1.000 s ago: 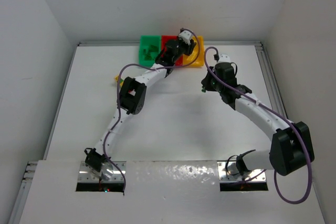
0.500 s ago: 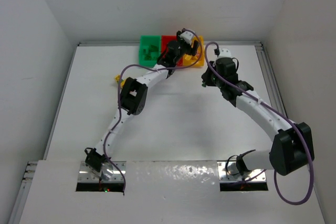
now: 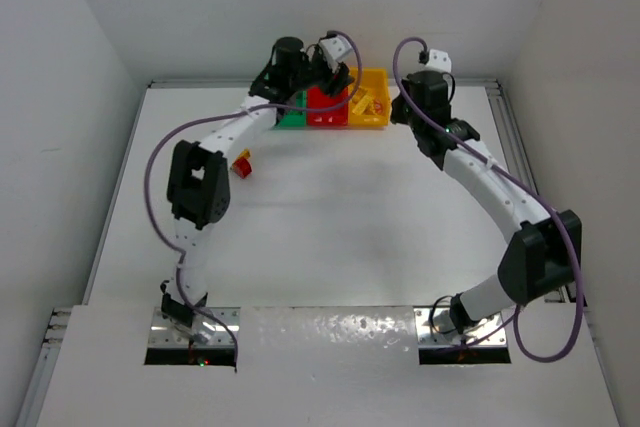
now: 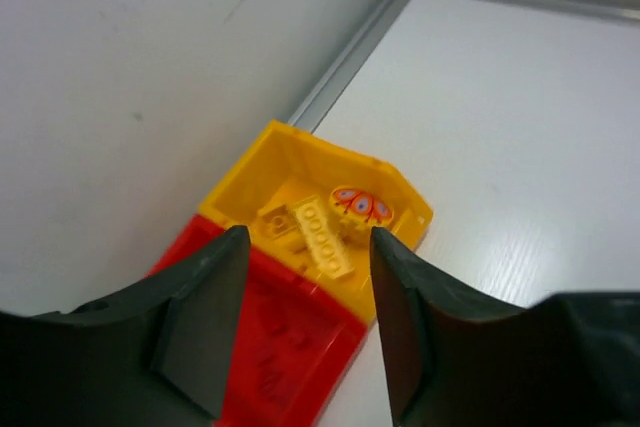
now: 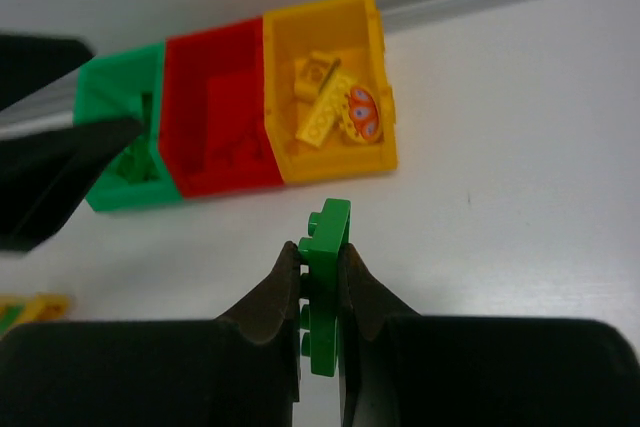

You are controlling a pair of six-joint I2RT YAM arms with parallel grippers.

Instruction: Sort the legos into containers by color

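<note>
Right wrist view, yellow bin (image 5: 384, 97) holding yellow bricks (image 5: 320, 112) and a spotted orange piece (image 5: 362, 115), red bin (image 5: 215, 183) touching it, green bin (image 5: 115, 72) beyond, right gripper (image 5: 320, 252) clamped on green brick (image 5: 326, 282) near yellow bin, lengthwise toward it, left gripper (image 4: 308, 239) parted

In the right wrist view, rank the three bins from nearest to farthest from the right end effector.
1. Yellow bin: just ahead, at the right end of the row.
2. Red bin: middle of the row.
3. Green bin: left end of the row.
</note>
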